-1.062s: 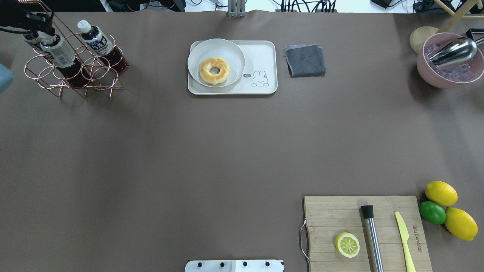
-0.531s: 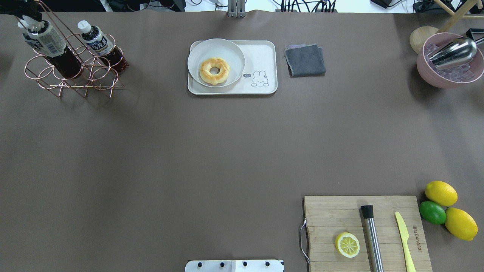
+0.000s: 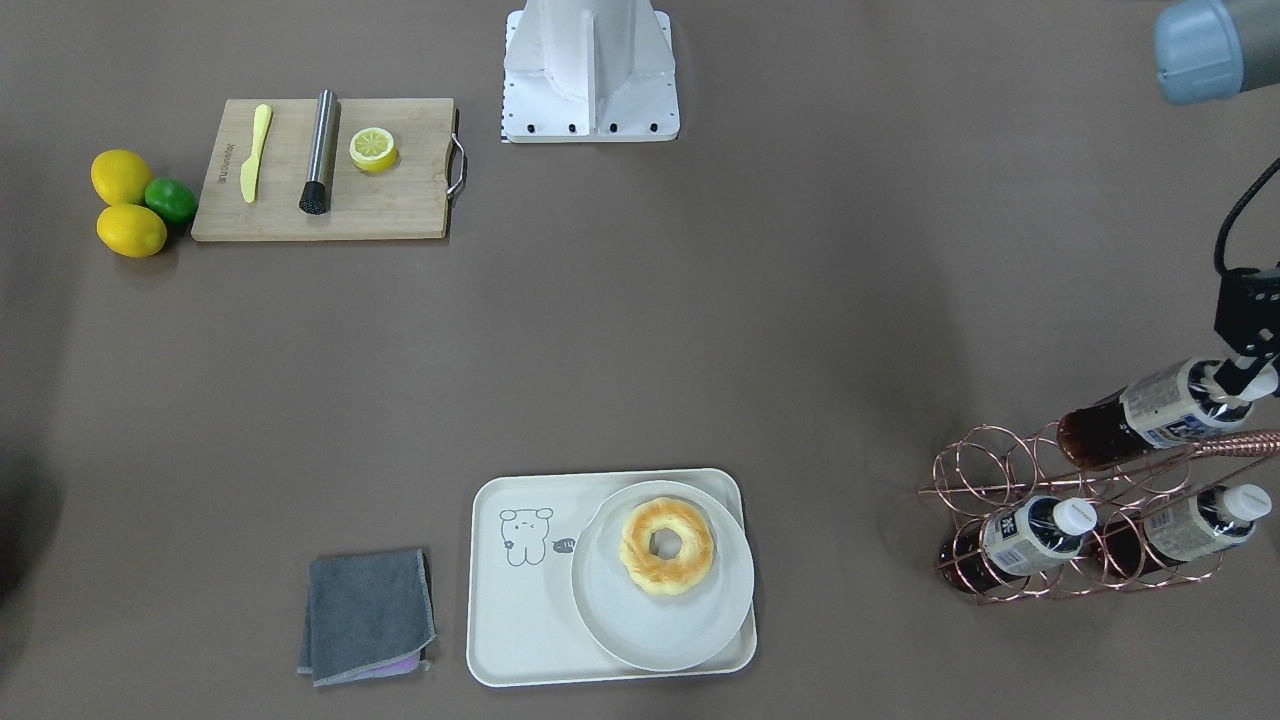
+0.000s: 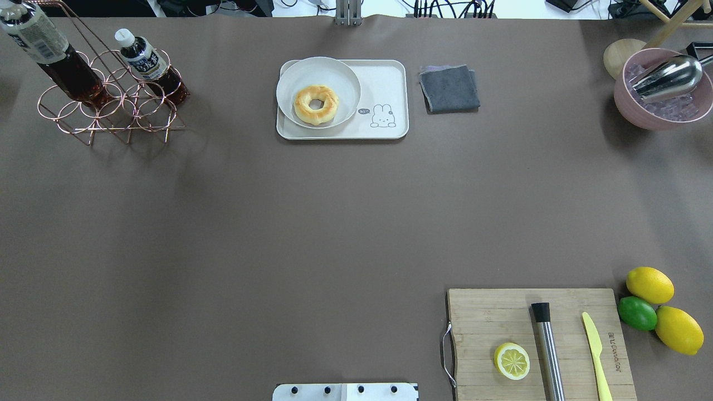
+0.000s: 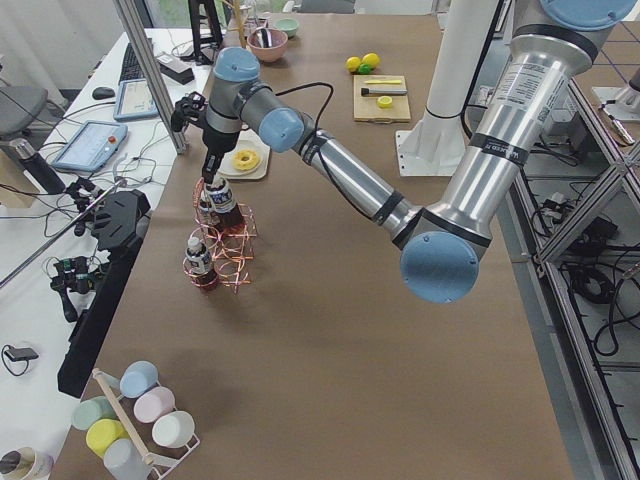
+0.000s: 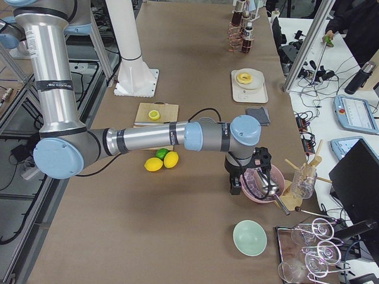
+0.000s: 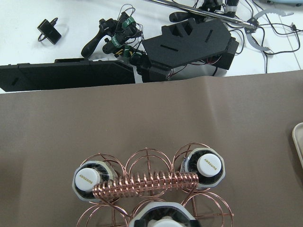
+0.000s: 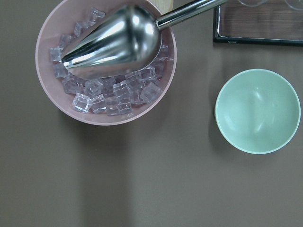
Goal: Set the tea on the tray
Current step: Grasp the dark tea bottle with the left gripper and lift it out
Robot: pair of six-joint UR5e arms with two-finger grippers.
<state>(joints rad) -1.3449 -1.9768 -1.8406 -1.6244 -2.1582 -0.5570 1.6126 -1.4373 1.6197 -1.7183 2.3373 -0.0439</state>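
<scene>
Exterior left: left tool (image 5: 210, 182) points down (clamping the tea (image 5: 222, 201)).

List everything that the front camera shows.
tea: one, brown, at rack's top
bottles: two, brown, in rack
rack: one, copper, view's right
tray: one, cream, under plate
plate: one, white, on tray
doughnut: one, golden, on plate
cloth: one, grey, beside tray
board: one, wooden, top left
lemon half: one, yellow, on board
knife: one, yellow, on board
rod: one, steel, on board
lemons: two, yellow, beside board
lime: one, green, beside lemons
left gripper: one, black, gripping tea's cap
</scene>
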